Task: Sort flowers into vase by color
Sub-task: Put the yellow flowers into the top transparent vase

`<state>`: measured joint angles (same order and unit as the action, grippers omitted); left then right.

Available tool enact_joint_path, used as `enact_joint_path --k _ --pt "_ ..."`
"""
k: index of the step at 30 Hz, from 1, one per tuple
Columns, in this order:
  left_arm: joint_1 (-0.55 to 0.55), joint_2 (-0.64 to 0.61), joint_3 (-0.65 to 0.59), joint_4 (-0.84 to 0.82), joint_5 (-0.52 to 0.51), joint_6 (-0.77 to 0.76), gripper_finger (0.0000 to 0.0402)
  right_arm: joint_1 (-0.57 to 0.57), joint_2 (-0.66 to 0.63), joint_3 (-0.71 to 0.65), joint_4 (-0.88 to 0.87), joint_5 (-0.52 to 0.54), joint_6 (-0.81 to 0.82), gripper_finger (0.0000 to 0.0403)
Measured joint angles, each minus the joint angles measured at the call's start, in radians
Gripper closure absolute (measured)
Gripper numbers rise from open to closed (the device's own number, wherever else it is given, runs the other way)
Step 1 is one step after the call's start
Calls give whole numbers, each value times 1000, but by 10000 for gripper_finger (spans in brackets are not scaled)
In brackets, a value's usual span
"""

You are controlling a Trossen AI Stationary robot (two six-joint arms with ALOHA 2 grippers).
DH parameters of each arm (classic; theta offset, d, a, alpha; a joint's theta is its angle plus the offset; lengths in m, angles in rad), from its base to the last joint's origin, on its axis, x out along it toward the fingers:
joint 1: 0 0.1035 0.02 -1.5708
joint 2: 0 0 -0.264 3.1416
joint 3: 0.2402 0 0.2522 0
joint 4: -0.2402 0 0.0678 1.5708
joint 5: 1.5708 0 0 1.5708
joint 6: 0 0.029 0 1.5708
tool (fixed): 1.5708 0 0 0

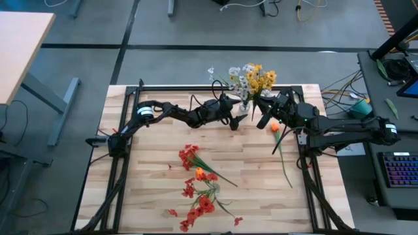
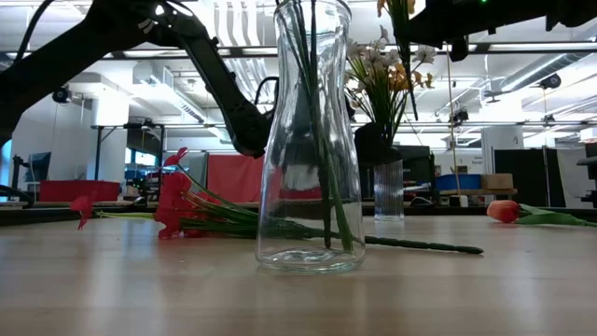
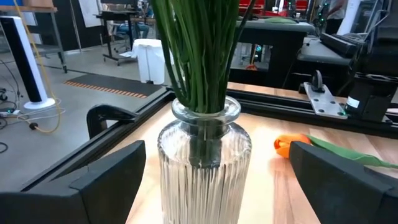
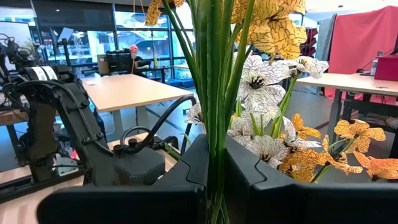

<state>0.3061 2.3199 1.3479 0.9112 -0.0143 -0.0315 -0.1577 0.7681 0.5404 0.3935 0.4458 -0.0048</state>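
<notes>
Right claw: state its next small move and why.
Probably lower the stem straight down, then open. The right claw is shut on a green stem above the ribbed vase, which already holds yellow and white flowers. The left claw stands open around that vase, seemingly to steady it.

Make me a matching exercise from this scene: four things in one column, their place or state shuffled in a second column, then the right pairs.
Things
1. left gripper
2. right gripper
3. red flowers
4. orange flower

Places or states
A. lying loose on the wooden table in front of the left arm
B. shut on green stems above the ribbed vase
C. open, one finger either side of the ribbed vase
D. lying on the table beside the right arm

Pairs: 1-C, 2-B, 3-A, 4-D
</notes>
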Motion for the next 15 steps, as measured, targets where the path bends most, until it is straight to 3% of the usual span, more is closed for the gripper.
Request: enact_joint_path --k 9,15 --pt "-1 0 21 -24 -2 21 25 0 0 0 -1 0 -6 385" --pt "-2 0 26 -48 -4 22 48 0 0 0 -2 0 -6 385"
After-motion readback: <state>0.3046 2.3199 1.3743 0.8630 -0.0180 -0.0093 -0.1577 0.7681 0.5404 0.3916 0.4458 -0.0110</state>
